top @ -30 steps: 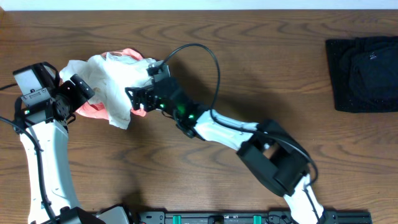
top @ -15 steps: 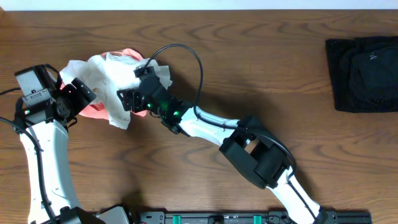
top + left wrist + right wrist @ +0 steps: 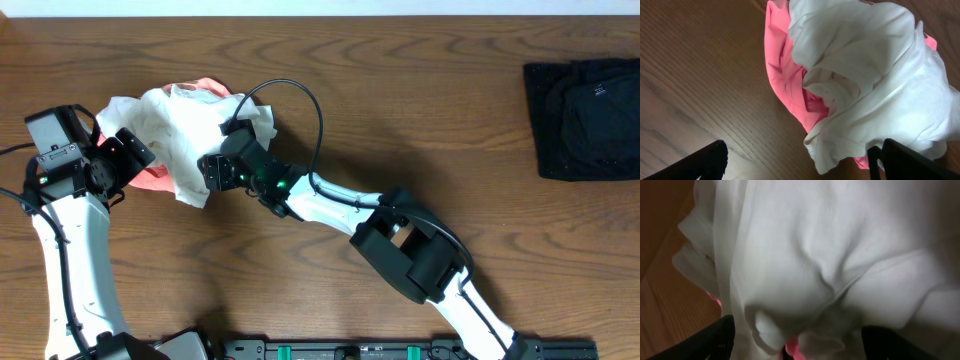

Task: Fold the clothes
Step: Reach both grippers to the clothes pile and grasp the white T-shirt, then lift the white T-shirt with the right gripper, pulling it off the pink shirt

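A crumpled white T-shirt (image 3: 178, 128) lies in a heap on top of a coral-pink shirt (image 3: 150, 179) at the table's left. My left gripper (image 3: 128, 150) is open at the heap's left edge. In the left wrist view the white T-shirt (image 3: 865, 75) and the pink shirt (image 3: 785, 75) lie ahead of the spread fingers (image 3: 797, 152), nothing held. My right gripper (image 3: 213, 172) is open at the heap's right edge. In the right wrist view its fingers (image 3: 795, 337) straddle the white fabric (image 3: 805, 255), with a bit of pink shirt (image 3: 792, 347) showing between them.
A black folded garment (image 3: 585, 118) lies at the table's far right edge. Bare wooden table (image 3: 420, 100) stretches between it and the heap. The right arm's cable (image 3: 318, 110) loops above the table just right of the heap.
My right arm has reached down, bringing its gripper onto the right edge of the white T-shirt. The left arm and the heap have hardly moved.
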Action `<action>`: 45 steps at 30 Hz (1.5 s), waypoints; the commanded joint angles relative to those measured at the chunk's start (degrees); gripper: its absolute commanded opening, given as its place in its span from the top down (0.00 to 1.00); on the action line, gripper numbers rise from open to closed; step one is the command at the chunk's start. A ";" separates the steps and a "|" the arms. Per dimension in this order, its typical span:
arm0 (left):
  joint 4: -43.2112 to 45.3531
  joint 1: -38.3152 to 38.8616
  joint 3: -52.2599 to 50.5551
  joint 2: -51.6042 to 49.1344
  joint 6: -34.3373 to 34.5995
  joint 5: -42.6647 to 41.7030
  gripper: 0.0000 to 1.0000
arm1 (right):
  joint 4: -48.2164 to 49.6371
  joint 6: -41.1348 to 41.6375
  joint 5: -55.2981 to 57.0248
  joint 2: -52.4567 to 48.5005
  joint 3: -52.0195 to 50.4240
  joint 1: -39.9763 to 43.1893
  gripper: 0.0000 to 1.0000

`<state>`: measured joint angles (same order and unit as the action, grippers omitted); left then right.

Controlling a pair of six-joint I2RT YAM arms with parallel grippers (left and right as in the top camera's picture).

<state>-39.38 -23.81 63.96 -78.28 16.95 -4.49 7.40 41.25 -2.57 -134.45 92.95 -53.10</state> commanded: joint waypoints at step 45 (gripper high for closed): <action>-0.50 11.96 0.02 -0.04 -1.90 -7.08 0.03 | -47.34 -33.22 -10.58 20.11 24.37 16.44 0.99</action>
<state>-40.07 -15.38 63.96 -81.19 16.93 -10.79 -37.45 12.43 -11.42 -117.03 115.37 -37.89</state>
